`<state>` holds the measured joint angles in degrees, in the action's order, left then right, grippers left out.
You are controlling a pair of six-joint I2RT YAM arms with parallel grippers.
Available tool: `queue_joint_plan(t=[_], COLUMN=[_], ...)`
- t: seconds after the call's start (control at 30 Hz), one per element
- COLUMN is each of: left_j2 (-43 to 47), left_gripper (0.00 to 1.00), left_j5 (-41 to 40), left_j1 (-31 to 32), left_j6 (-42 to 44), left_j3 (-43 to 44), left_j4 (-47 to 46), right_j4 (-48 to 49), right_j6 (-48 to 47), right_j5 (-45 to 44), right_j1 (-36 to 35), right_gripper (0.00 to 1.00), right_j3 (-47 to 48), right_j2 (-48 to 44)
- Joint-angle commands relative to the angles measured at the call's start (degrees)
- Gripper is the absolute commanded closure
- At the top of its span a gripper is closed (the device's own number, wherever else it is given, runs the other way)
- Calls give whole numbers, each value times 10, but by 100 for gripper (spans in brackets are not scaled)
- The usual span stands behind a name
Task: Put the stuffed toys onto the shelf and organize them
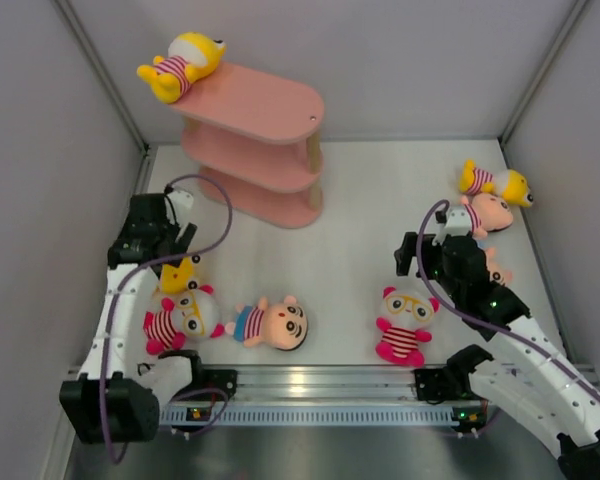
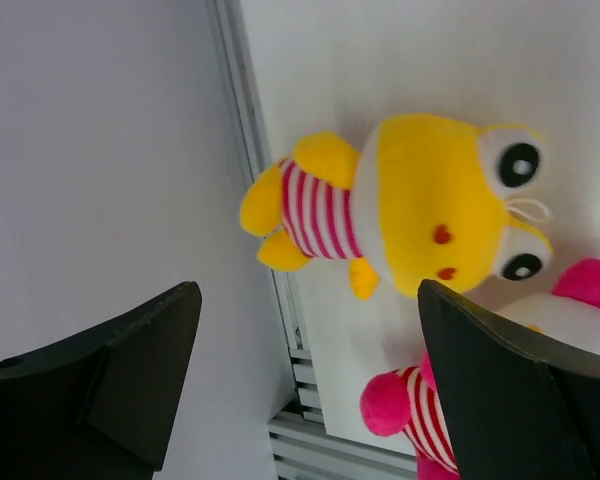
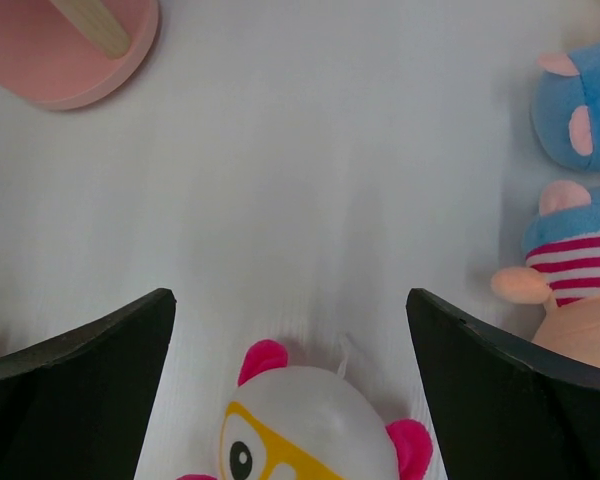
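The top camera looks down from behind the arms over the whole tabletop. Each wrist camera looks closely down between its fingers: left shares the yellow doll, right the glasses doll.

White table, pink shelf
Shelf at 11 o'clock, yellow toy on its top board; plush dolls at 3, 5, 7, 8 o'clock.

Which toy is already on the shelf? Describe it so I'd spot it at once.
Find the pink three-tier shelf at the back of the table. On the left end of its top board lies a yellow doll in a striped shirt. It is the only toy off the table.
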<state>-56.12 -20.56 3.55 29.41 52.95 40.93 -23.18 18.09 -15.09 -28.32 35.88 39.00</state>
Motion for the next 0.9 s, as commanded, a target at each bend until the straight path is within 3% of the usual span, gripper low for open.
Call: queue_joint_plan(t=[0.0, 0.07, 0.17, 0.37, 0.5, 0.6, 0.67, 0.73, 0.77, 0.83, 0.87], left_j2=[-81, -115, -171, -274, -298, -335, -372, -393, -407, -412, -407], left_gripper=[5, 12, 18, 21, 19, 17, 22, 32, 48, 69, 92], left_j5=[116, 145, 155, 226, 308, 320, 324, 332, 336, 352, 358], left_j1=[-151, -207, -224, -294, -306, -306, -306, -306, -305, -306, -305], left_j6=[41, 50, 83, 86, 121, 131, 134, 134, 135, 130, 130], left_j3=[97, 117, 113, 142, 128, 131, 135, 134, 133, 121, 116], left_j4=[-3, 5, 4, 6, 6, 6, 6, 6, 7, 9, 13], right_j4=[23, 26, 30, 39, 41, 39, 38, 37, 35, 32, 33], right_j6=[-5, -5, -6, -7, -8, -8, -9, -9, -9, -12, -12], right_j5=[17, 22, 25, 32, 37, 39, 40, 43, 44, 47, 49], right_j1=[2, 3, 3, 3, 3, 3, 3, 3, 3, 3, 3], right_gripper=[1, 1, 1, 1, 1, 1, 1, 0, 1, 1, 1], right_j3=[-5, -10, -12, -17, -16, -12, -11, -8, -7, -7, -6], right_j2=[2, 3, 5, 15, 26, 34, 37, 36, 34, 28, 25])
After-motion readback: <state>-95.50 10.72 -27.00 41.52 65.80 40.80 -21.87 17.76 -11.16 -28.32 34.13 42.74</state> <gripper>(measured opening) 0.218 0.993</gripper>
